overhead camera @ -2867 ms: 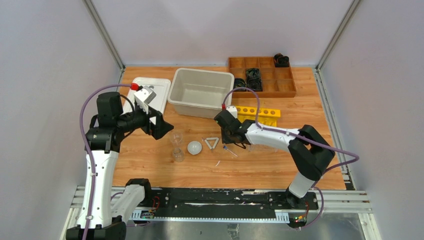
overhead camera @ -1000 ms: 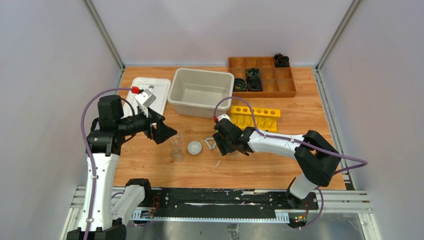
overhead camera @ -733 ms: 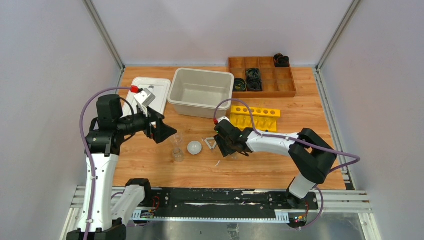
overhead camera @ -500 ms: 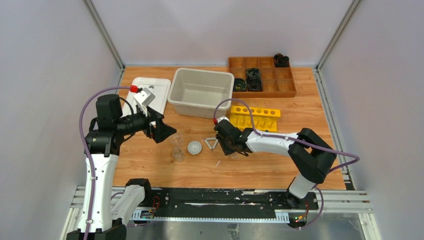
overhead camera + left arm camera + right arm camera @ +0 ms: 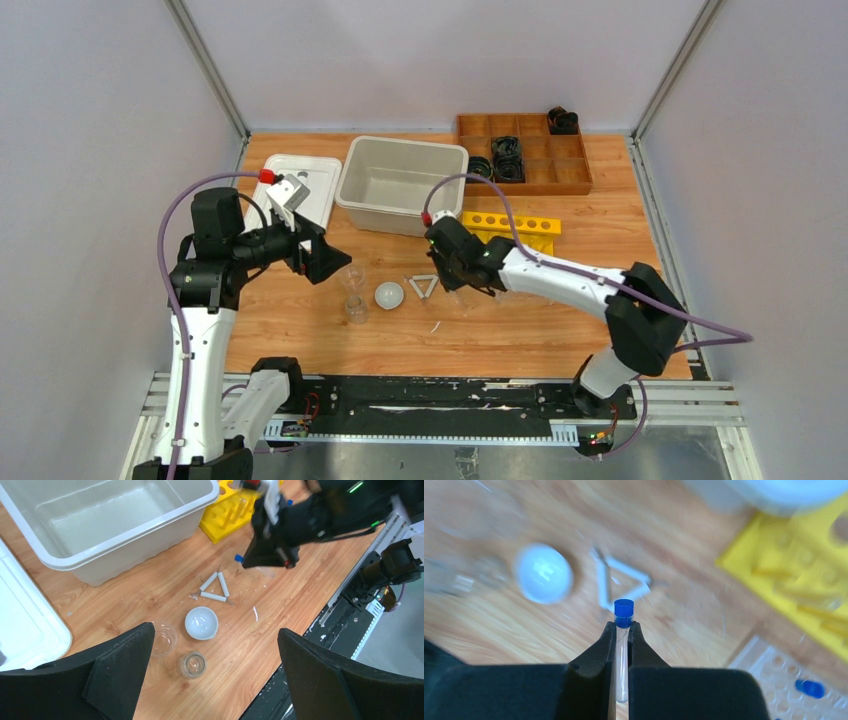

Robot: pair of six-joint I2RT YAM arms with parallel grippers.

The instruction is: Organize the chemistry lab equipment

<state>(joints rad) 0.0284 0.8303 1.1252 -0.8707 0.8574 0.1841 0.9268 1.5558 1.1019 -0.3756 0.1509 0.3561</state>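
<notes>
Toward the worktop's [image 5: 500, 335] left edge, the left gripper [image 5: 330, 262] hangs spread wide above the beakers [image 5: 192, 664]. Mid-worktop, the right gripper [image 5: 622, 630] has just clamped a blue-capped tube [image 5: 624, 609] (beside the triangle frame [image 5: 214, 596]) and raised it. Next, probably, the yellow rack [image 5: 520, 222].

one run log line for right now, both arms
right gripper: shut on blue-capped tube | left gripper: open, empty, near beakers | white dish, triangle frame: on table, not gripped
</notes>
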